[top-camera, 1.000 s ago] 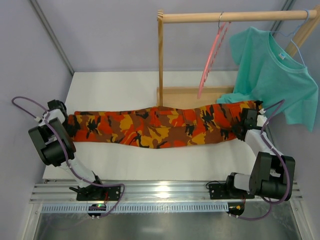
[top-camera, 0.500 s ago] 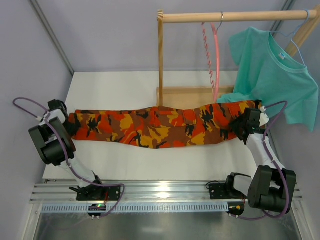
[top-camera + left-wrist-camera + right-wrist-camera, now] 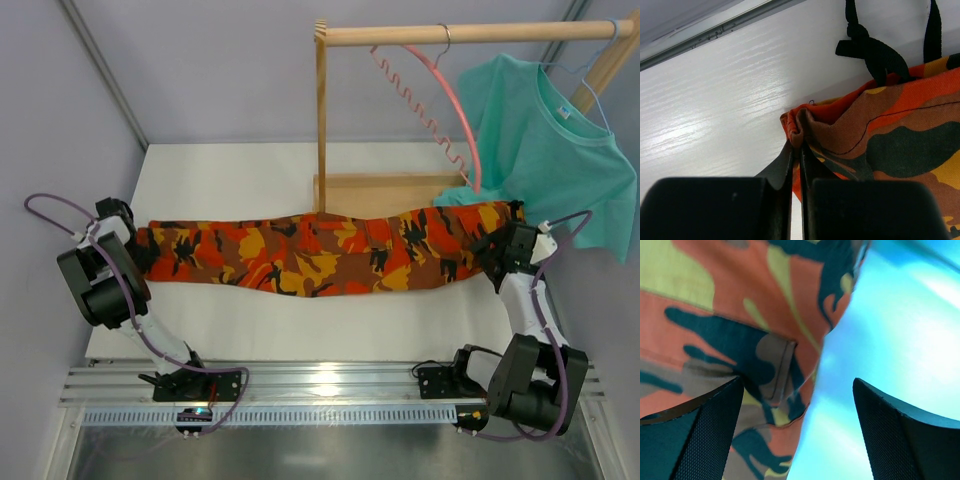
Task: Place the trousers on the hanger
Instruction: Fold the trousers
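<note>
Trousers point(image 3: 320, 255): flat, stretched lengthwise across middle of table point(image 3: 250, 180), from left edge to right edge.
Left gripper point(image 3: 796, 150): jaws pinched tight on folded cloth edge at trousers' left end; black drawstrings point(image 3: 865, 47) just beside.
Right gripper point(image 3: 797, 385): jaws spread wide, nothing held, over trousers' right end; contact with cloth unclear.
Hanger point(image 3: 468, 120): hooked on wooden rail point(image 3: 470, 33) above far right of table, beside teal T-shirt point(image 3: 550, 140).

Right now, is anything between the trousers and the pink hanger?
Nothing visible blocks the path. The hanger hangs free on the rail, above and behind the right part of the trousers; the teal T-shirt hangs close on its right. The left gripper pinches one corner; the right gripper is open.
</note>
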Controlling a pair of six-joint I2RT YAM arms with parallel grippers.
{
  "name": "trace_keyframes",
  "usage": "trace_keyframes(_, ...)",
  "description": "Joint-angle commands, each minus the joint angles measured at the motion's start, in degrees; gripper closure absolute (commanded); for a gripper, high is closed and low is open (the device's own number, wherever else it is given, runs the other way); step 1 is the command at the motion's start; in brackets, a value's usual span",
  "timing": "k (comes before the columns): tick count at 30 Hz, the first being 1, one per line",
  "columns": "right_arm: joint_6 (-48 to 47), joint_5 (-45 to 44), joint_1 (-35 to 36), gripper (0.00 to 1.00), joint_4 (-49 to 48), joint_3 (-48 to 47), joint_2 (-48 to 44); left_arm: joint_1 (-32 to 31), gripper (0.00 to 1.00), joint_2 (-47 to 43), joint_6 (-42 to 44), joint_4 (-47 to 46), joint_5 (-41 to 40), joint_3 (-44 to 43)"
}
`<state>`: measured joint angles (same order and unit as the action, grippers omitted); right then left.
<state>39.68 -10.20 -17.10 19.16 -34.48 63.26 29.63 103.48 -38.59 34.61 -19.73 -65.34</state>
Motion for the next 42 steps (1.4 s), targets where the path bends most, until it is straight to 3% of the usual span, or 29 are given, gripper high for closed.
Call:
trace_keyframes(1, -3.11, -2.29, -3.1, 0.08, -4.91, 0.37, -0.26, 0.61, 1.0, 1.99, 0.36, 0.9, -2.95, 0.12)
trace_keyframes(9, -3.12, 1.84, -4.69, 0.12, -15.01, 1.87, 7.39, 0.61, 0.99, 1.99, -0.17, 0.55, -3.39, -0.31)
trace_keyframes(12, -2.59, 2.11, -4.69, 0.27, -16.95, 3.28, 8.54, 0.61, 1.0, 1.46, -0.61, 0.72, -4.62, -0.31)
trace_keyframes(13, -2.42, 1.68, -4.69, 0.42, -17.13, 3.54, 8.54, 0.61, 1.0, 1.37, -0.96, 0.46, -4.79, -0.31)
trace_keyframes(16, -2.59, 0.62, -4.69, 0.6, -16.88, 3.19, 8.37, 0.7, 1.0, 0.93, -1.75, 0.46, -6.02, -0.14)
trace_keyframes(17, -2.5, 0.18, -4.69, 0.7, -16.79, 3.1, 8.37, 0.61, 1.0, 1.02, -2.28, 0.37, -6.29, -0.05)
trace_keyframes(19, -2.5, 0.26, -4.69, 0.78, -15.56, 2.41, 8.45, 0.61, 1.0, 1.46, -2.72, 0.72, -6.73, -0.14)
trace_keyframes(20, -2.5, -0.26, -4.69, 0.93, -13.99, 1.79, 8.45, 0.61, 1.0, 1.46, -3.24, 1.5, -7.16, -0.14)
trace_keyframes(21, -2.24, -2.0, -4.78, 0.96, -9.97, 1.17, 8.19, 0.69, 0.99, 1.63, -3.94, 2.21, -8.56, -0.31)
trace_keyframes(27, -0.23, -7.02, -4.69, 0.96, 3.66, -0.59, 1.78, 0.69, 1.0, 1.64, -5.79, 4.85, -10.95, -2.24)
trace_keyframes(35, 2.16, -11.14, -4.78, 0.96, 13.97, -1.47, 0.81, 0.69, 1.0, 8.48, -5.36, 7.92, -12.96, -4.44)
trace_keyframes(42, -0.66, -14.68, -5.05, 0.96, 21.79, -5.77, -5.32, 0.69, 1.0, 5.68, -4.65, 5.82, -10.95, -2.42)
